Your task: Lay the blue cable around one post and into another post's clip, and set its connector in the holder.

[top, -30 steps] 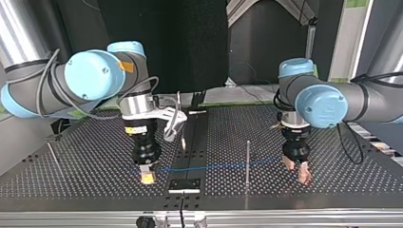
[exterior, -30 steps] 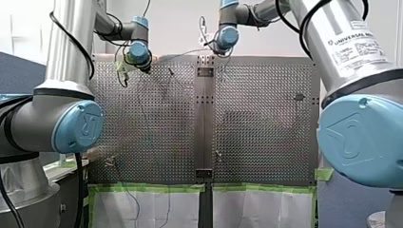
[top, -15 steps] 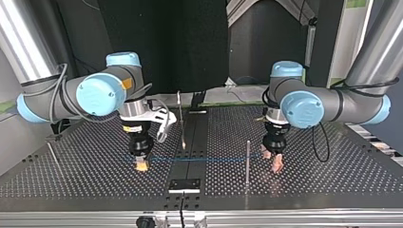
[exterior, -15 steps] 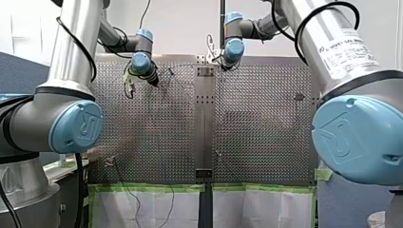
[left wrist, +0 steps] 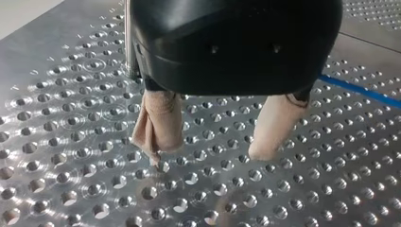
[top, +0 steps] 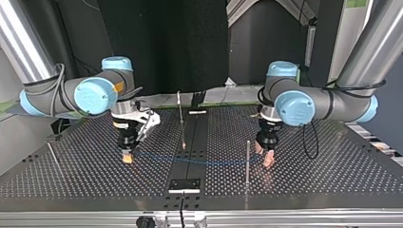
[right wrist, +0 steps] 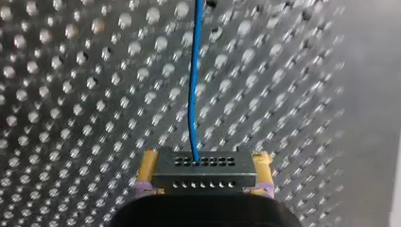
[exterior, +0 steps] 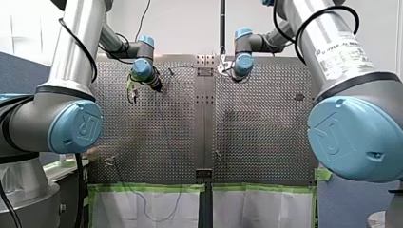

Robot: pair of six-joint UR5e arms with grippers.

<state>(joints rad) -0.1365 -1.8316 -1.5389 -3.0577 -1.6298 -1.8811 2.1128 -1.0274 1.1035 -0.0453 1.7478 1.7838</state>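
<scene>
In the right wrist view my right gripper point(right wrist: 204, 185) is shut on a black connector point(right wrist: 204, 170), held between its yellow pads. The blue cable point(right wrist: 194, 94) runs straight ahead from the connector over the perforated plate. In the top view my right gripper point(top: 127, 157) hangs low at the left, and the cable point(top: 204, 162) stretches across to a thin upright post point(top: 247, 159). My left gripper point(top: 266, 160) stands just beyond that post at the right. Its beige-padded fingers point(left wrist: 161, 127) are apart over the bare plate, with nothing between them. The cable point(left wrist: 359, 91) passes beside it.
A second thin post point(top: 181, 118) stands at the middle seam further back. Another rod point(top: 52, 154) leans at the top view's far left. A black block point(top: 185, 185) sits on the seam near the top view's front edge. The perforated table point(top: 85, 180) spreads all around.
Both grippers have moved back, away from the top view's camera, and toward its left. My right gripper carried the connector along, so the cable now lies further back.
</scene>
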